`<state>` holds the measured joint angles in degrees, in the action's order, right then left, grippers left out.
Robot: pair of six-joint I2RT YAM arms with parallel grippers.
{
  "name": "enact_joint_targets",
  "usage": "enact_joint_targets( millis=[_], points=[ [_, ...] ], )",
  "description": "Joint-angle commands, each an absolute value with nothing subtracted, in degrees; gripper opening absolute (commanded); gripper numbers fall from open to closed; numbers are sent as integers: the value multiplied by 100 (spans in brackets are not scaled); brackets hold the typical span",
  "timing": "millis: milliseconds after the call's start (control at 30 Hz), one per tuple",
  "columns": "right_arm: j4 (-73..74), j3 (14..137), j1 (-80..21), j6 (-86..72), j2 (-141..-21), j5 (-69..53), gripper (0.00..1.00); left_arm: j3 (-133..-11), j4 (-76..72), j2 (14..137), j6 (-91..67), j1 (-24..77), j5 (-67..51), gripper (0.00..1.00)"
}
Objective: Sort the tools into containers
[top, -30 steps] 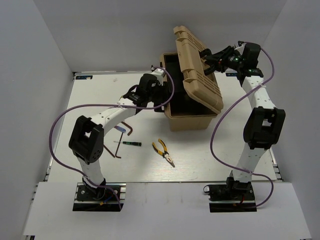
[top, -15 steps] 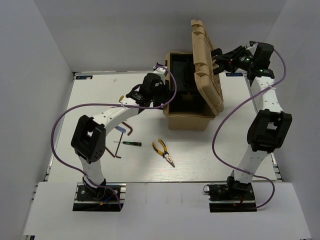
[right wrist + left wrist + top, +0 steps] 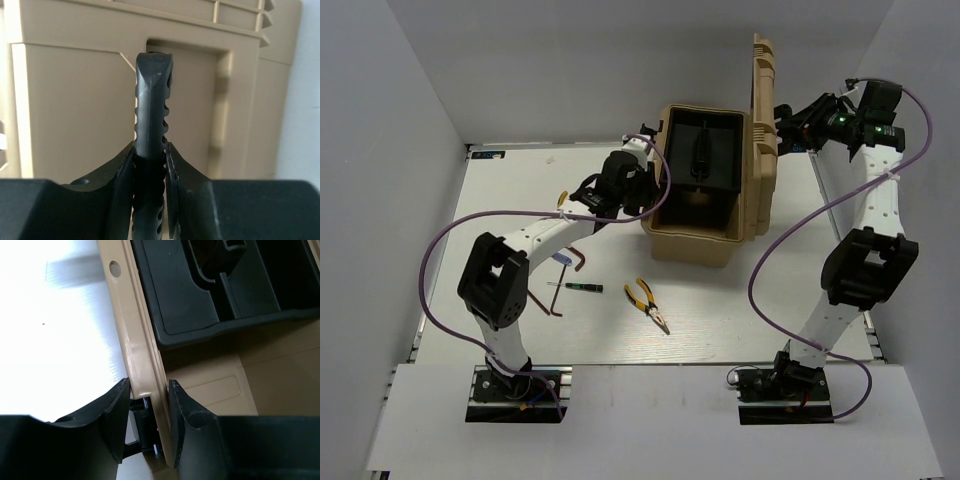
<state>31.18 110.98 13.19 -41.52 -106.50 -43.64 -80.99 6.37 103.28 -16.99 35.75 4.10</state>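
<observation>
The tan toolbox stands open near the far edge of the table, its lid raised nearly upright on the right side. The right gripper is clamped on the black ribbed handle set in the lid's outer face, with both fingers pressed against it. The left gripper straddles the toolbox's left rim, one finger outside and one inside, closed against the tan wall beside the black inner tray. The tools lie on the table in front of the toolbox: yellow-and-black pliers nearest the middle, then a short black-green stick tool to their left, a small blue screwdriver, and two dark reddish hex keys close by.
</observation>
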Motion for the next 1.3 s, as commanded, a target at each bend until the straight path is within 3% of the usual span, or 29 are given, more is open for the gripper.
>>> enact_joint_targets(
  millis=[0,300,767,833,933,1100,1267],
  points=[
    [2865,11698,1661,-3359,-9993,-4307,0,-7682,1529,10038,-1520,3393,826,37],
    [3366,11602,1881,-2716,-10020,-4332,0,-7427,1424,9879,-1521,3393,879,37],
    [2540,10924,2215,-2462,-10177,-5502,0,-7207,1371,9773,-1679,3340,879,37],
    [2750,11047,2232,-2347,-10230,-5589,26,-7146,1371,9773,-1731,3340,879,37],
    [3171,11285,2250,-1987,-10371,-5713,54,-7093,1371,9721,-1731,3340,879,37],
    [3559,11303,2294,-1451,-10239,-5818,68,-7093,1371,9721,-1731,3340,879,37],
    [4113,11364,2294,-572,-9906,-5485,68,-7093,1371,9721,-1784,3340,827,37]
  ],
)
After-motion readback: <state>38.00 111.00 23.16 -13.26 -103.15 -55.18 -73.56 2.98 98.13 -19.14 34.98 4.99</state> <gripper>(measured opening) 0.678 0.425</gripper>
